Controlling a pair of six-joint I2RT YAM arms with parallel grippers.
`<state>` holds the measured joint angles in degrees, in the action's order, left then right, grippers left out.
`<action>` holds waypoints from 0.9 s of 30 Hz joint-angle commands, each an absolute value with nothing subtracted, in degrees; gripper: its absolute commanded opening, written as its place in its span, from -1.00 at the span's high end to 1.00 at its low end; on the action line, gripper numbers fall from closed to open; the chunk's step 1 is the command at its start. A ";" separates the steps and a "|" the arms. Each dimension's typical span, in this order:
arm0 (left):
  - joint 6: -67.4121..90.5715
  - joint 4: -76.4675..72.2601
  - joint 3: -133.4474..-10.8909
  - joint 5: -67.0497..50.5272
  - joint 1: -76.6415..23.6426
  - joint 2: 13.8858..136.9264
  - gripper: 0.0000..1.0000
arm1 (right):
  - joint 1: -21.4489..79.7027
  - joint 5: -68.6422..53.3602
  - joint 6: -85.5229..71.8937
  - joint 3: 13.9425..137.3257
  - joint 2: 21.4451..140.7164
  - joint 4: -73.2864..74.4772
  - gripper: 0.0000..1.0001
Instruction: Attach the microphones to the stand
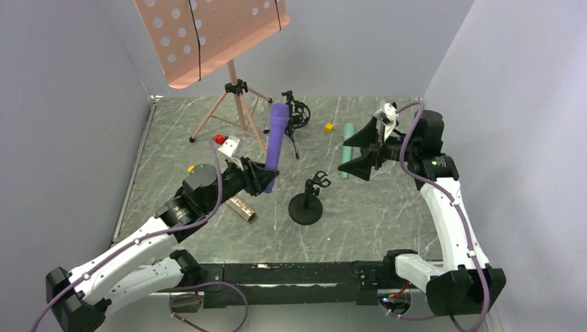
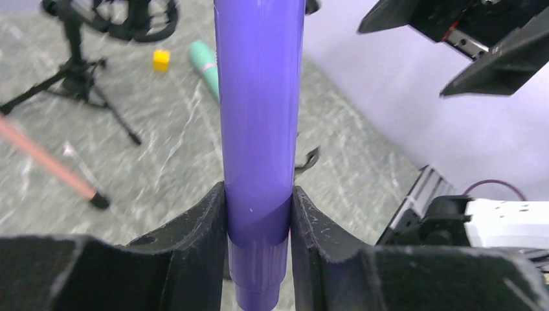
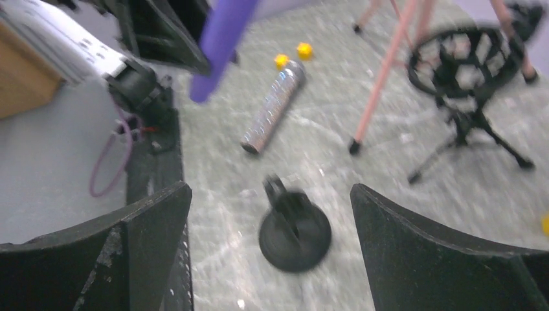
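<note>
My left gripper (image 1: 266,178) (image 2: 259,214) is shut on the purple microphone (image 1: 277,135) (image 2: 259,97) near its tail and holds it upright above the table, left of the round-based black stand (image 1: 306,207) (image 3: 294,230) with its clip on top. My right gripper (image 1: 363,155) (image 3: 270,189) hangs open and empty above and to the right of that stand. The mint-green microphone (image 1: 347,149) (image 2: 206,65) lies on the table under the right gripper. Below my left gripper, the glittery bronze microphone (image 1: 241,208) (image 3: 275,103) lies on the table.
A black tripod stand with a round shock mount (image 1: 295,116) (image 3: 466,71) stands at the back centre. A pink music stand (image 1: 214,34) on tripod legs rises at the back left. Small yellow cubes (image 1: 329,127) lie on the marble table (image 1: 387,214).
</note>
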<state>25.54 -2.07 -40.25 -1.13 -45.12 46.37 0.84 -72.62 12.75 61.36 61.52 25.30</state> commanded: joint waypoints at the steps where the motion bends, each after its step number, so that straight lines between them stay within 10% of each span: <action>1: 25.31 -15.59 -46.77 -8.80 -46.50 53.05 1.00 | 8.09 -74.10 -8.30 64.39 61.84 5.24 -0.99; 19: 28.40 -24.46 -57.44 -15.43 -51.06 71.93 1.00 | 12.74 -69.01 -48.75 62.87 72.91 -33.36 -0.96; 27: 28.33 -24.08 -56.43 -15.12 -51.06 72.10 1.00 | 12.66 -69.40 -56.54 62.23 76.54 -40.25 -0.38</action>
